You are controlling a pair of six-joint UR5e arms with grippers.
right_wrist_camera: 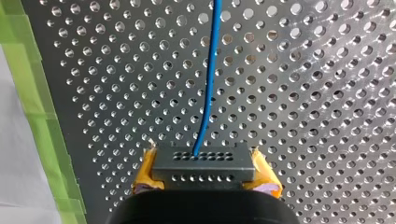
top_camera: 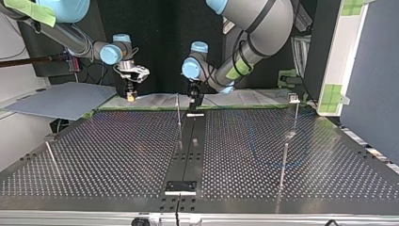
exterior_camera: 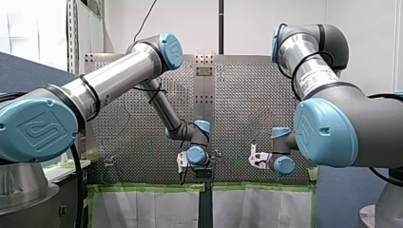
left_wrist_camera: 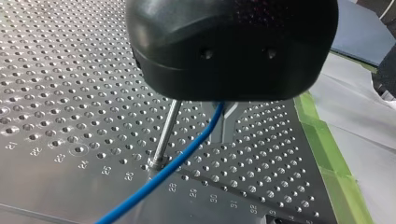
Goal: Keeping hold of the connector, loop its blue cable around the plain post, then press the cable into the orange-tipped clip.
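In the right wrist view, my right gripper [right_wrist_camera: 204, 164] is shut on a black connector [right_wrist_camera: 204, 171], yellow pads [right_wrist_camera: 144, 176] on both its sides. The blue cable [right_wrist_camera: 208, 84] runs straight ahead from the connector over the perforated plate. In the left wrist view, the blue cable [left_wrist_camera: 177, 161] comes out from between the closed metal fingers [left_wrist_camera: 224, 128] of my left gripper [left_wrist_camera: 223, 135]. It slants past the foot of a plain metal post [left_wrist_camera: 166, 133] right beside it. In the top view that post [top_camera: 179, 113] stands just beside my left gripper [top_camera: 194, 101]. No orange-tipped clip can be made out.
More thin posts stand on the plate in the top view, two at the right [top_camera: 283, 165] [top_camera: 296, 113] and one at the left [top_camera: 51, 155]. Green tape [left_wrist_camera: 322, 149] marks the plate's edge near both grippers. A black strip [top_camera: 188, 146] runs down the middle.
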